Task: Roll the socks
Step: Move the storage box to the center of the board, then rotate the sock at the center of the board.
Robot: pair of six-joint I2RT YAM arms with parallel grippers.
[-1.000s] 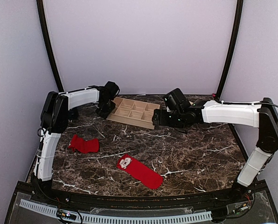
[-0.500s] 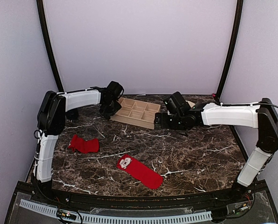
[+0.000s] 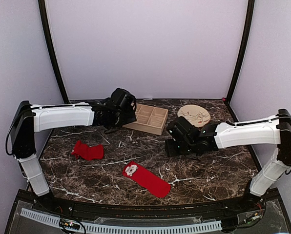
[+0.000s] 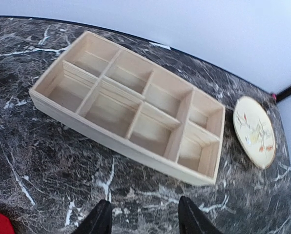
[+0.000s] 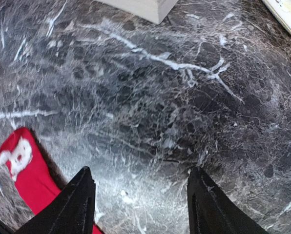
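A flat red sock (image 3: 146, 179) with a white figure on its cuff lies near the table's front middle; the right wrist view shows it at the lower left (image 5: 26, 170). A second red sock (image 3: 88, 151), bunched up, lies at the left. My left gripper (image 3: 117, 117) hovers at the left end of the wooden tray, open and empty (image 4: 145, 222). My right gripper (image 3: 174, 142) hangs over bare marble right of centre, open with nothing between its fingers (image 5: 144, 204), just right of the flat sock's cuff.
A wooden tray (image 3: 157, 127) with several compartments stands at the back middle, seen close in the left wrist view (image 4: 121, 141). A round patterned plate (image 3: 193, 115) lies to its right (image 4: 254, 131). Purple walls close in the back and sides.
The right gripper has drawn back from the tray toward the front and its jaws have narrowed. The left arm has reached farther right along the tray. The plate is now uncovered.
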